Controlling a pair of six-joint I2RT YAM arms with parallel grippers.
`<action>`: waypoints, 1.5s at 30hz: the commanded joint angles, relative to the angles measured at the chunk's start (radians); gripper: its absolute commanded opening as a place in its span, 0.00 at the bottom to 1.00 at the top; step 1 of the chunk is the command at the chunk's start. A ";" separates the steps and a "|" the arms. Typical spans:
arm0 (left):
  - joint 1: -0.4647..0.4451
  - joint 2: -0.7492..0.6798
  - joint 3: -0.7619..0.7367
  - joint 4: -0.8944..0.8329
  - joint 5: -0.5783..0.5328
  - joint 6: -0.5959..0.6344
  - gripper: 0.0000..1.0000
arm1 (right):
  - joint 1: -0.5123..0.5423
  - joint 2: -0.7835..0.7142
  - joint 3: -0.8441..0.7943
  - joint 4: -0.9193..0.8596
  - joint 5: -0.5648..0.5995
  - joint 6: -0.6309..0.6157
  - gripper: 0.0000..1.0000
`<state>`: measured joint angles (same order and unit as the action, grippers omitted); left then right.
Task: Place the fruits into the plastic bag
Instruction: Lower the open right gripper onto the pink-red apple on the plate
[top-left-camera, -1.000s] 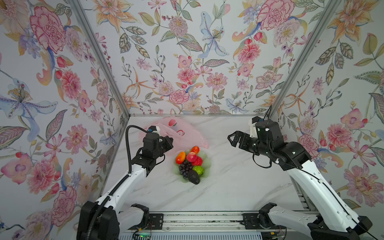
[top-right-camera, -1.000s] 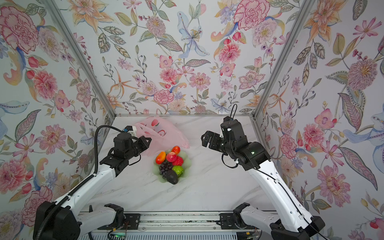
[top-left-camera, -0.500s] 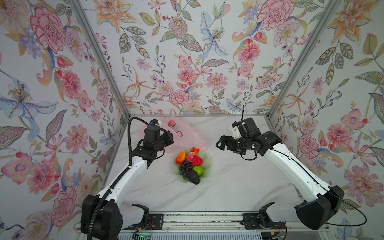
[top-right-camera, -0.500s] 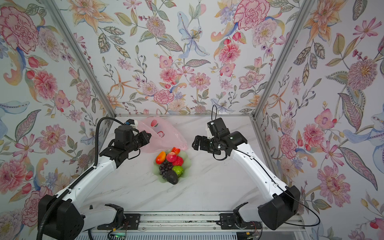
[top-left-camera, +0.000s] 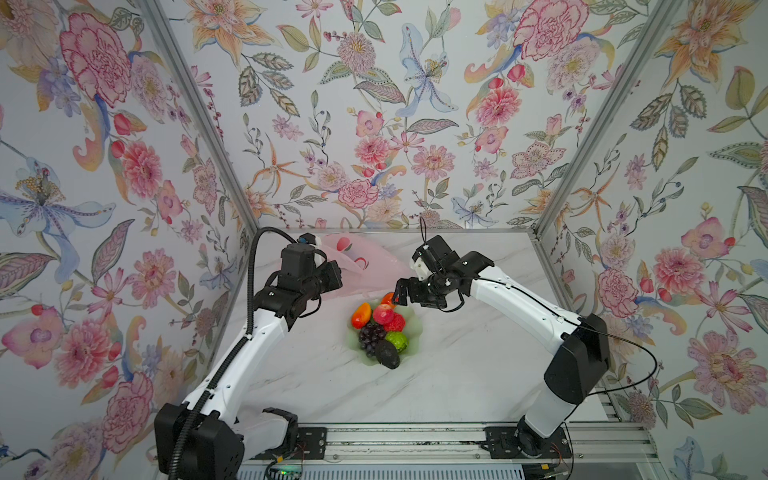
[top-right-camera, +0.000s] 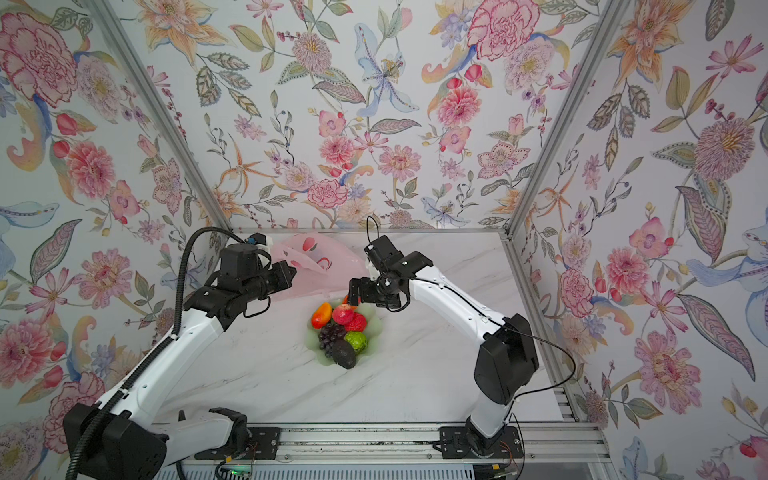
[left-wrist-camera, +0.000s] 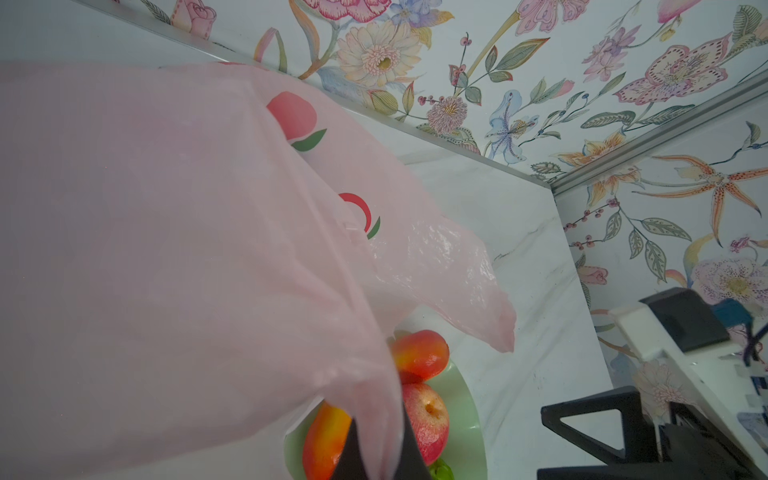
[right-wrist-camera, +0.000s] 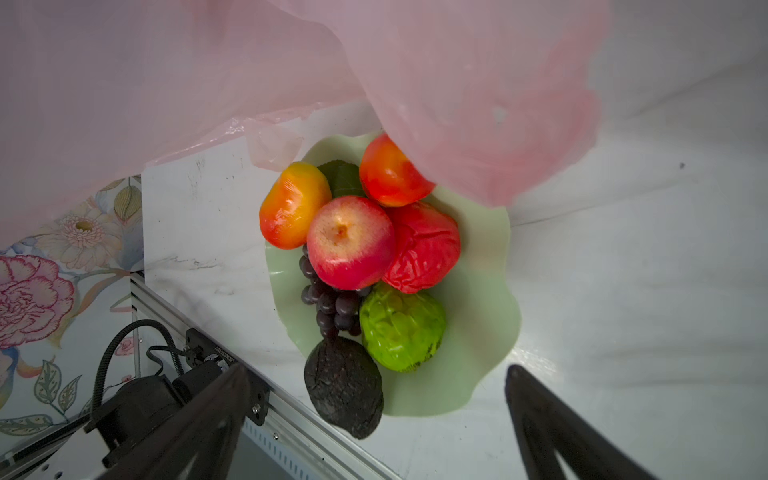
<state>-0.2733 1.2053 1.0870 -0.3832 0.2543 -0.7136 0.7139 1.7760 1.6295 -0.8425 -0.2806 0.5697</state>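
The fruits lie heaped on a pale green dish (top-left-camera: 417, 328) mid-table: two orange-red mangoes (right-wrist-camera: 293, 205), a peach (right-wrist-camera: 351, 243), a strawberry (right-wrist-camera: 426, 247), grapes (right-wrist-camera: 332, 307), a bumpy green fruit (right-wrist-camera: 401, 328) and a dark avocado (right-wrist-camera: 345, 390). The pink plastic bag (top-left-camera: 368, 264) hangs behind the dish, its film close behind the far mango (right-wrist-camera: 388, 174). My left gripper (top-left-camera: 336, 276) is shut on the plastic bag's edge (left-wrist-camera: 376, 453) and holds it off the table. My right gripper (top-left-camera: 401, 295) hovers open over the dish's far rim, nothing between its fingers (right-wrist-camera: 232, 386).
Floral walls close in the marble table (top-left-camera: 478, 365) on the left, back and right. An aluminium rail (top-left-camera: 415, 440) with both arm bases runs along the front edge. The bag (top-right-camera: 320, 259) fills the back left corner.
My right arm has swung left from the right side to the dish's far edge, gripper still open. My left gripper has carried the bag slightly up and back.
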 joint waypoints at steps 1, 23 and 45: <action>0.021 -0.020 -0.013 -0.025 0.011 0.038 0.00 | 0.025 0.092 0.117 -0.017 -0.021 -0.012 0.93; 0.028 0.043 0.046 0.001 0.033 0.065 0.00 | 0.114 0.358 0.400 -0.276 0.138 -0.002 0.90; 0.027 0.027 0.038 -0.007 0.033 0.066 0.00 | 0.116 0.440 0.434 -0.273 0.107 0.000 0.75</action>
<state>-0.2504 1.2430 1.1114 -0.3893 0.2779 -0.6647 0.8238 2.1792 2.0422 -1.0885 -0.1680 0.5648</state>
